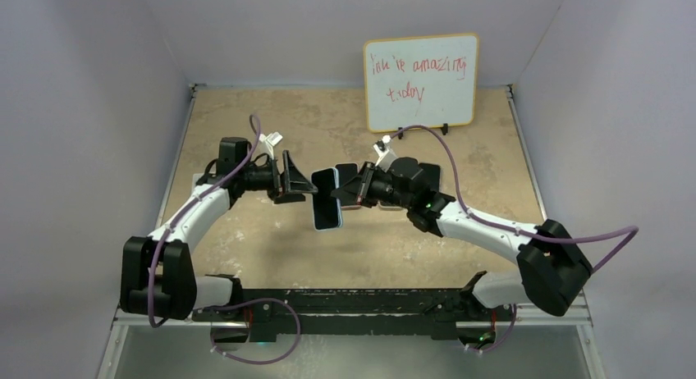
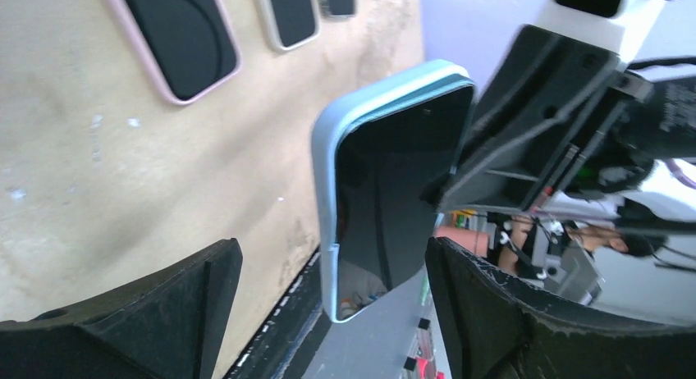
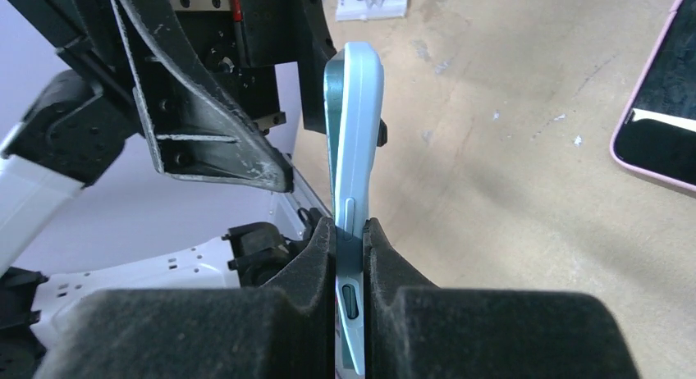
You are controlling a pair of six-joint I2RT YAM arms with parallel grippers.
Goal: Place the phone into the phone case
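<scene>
Midair over the table [image 1: 246, 256], the phone [image 2: 394, 190], in its blue phone case [image 2: 324, 182], is pinched edge-on by the right gripper [image 3: 349, 248]. Its long axis runs roughly near-to-far, with the screen toward the left gripper [image 2: 328, 260], which gapes empty beside it.

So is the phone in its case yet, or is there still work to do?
Mostly done: the phone sits inside the blue case. In hand: the right gripper pinches it in the air; the left gripper is open beside it. Left: maybe pressing the lower edge home.

We note bright, even overhead light, soft shadows on the beige mottled tabletop [image 1: 287, 260], and blurred black right gripper [image 3: 350, 235] fingers [image 3: 205, 330].
</scene>
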